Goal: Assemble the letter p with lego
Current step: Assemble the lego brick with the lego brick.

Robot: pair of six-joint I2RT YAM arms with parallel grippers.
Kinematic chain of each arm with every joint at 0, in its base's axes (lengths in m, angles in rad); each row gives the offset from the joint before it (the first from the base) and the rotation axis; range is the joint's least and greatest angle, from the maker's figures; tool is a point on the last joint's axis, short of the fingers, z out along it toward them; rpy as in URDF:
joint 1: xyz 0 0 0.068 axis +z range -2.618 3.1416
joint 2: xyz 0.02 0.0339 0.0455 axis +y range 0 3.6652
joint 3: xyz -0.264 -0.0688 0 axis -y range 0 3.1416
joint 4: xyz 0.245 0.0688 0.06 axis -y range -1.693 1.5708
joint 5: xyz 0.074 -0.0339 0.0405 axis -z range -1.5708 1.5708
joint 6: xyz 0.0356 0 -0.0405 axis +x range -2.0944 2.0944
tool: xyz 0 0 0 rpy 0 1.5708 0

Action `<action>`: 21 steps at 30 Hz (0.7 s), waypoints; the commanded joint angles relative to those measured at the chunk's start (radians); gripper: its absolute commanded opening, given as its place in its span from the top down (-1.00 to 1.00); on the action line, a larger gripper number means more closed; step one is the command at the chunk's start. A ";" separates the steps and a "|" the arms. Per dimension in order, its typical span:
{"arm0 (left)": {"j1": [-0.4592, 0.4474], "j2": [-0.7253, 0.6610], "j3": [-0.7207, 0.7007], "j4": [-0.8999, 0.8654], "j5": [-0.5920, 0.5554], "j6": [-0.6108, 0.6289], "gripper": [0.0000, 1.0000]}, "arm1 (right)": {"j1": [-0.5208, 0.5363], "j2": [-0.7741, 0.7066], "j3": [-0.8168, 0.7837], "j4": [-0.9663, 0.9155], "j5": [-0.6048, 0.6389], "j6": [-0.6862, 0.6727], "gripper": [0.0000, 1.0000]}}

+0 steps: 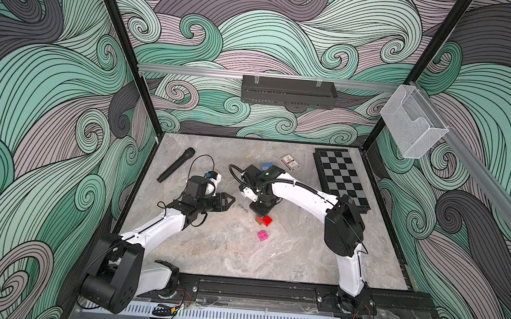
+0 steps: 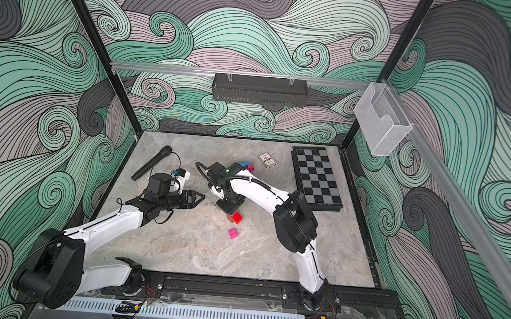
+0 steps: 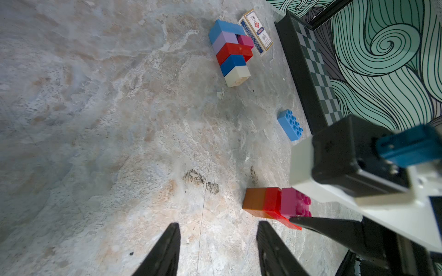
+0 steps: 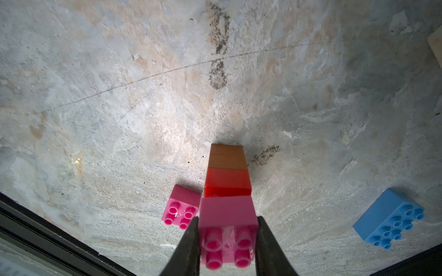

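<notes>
A small lego stack stands mid-table: two stacked orange bricks (image 4: 227, 156) on the tabletop, a red brick (image 4: 227, 181) (image 1: 267, 220) on them, and a pink brick (image 4: 228, 212) on top. My right gripper (image 4: 227, 243) (image 1: 259, 210) comes down from above and is shut on that pink brick. In the top views the gripper hides the pink brick. My left gripper (image 3: 217, 227) (image 1: 229, 200) hovers open and empty to the stack's left. A loose pink brick (image 1: 262, 235) (image 4: 181, 208) lies just in front of the stack. A blue oblong brick (image 3: 290, 124) (image 4: 389, 217) lies apart.
A joined group of blue, lilac, red, white and pink bricks (image 3: 230, 51) lies at the back beside a boxed card deck (image 1: 290, 162). A chessboard (image 1: 343, 179) fills the right side. A black microphone (image 1: 176, 165) lies at the back left.
</notes>
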 commanded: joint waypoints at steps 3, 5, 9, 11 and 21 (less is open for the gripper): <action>0.006 -0.012 -0.008 0.012 -0.007 0.019 -0.06 | 0.007 0.030 0.020 -0.024 0.005 -0.019 0.56; 0.008 -0.012 -0.007 0.012 -0.008 0.020 -0.06 | 0.008 0.037 0.023 -0.024 0.007 -0.016 0.56; 0.008 -0.012 -0.007 0.011 -0.007 0.020 -0.06 | 0.010 0.048 0.026 -0.025 0.008 -0.003 0.55; 0.008 -0.011 -0.007 0.010 -0.007 0.020 -0.06 | 0.012 0.050 0.021 -0.024 0.012 0.004 0.55; 0.008 -0.004 -0.005 0.009 -0.004 0.018 -0.06 | 0.021 0.074 -0.026 -0.021 0.037 0.010 0.56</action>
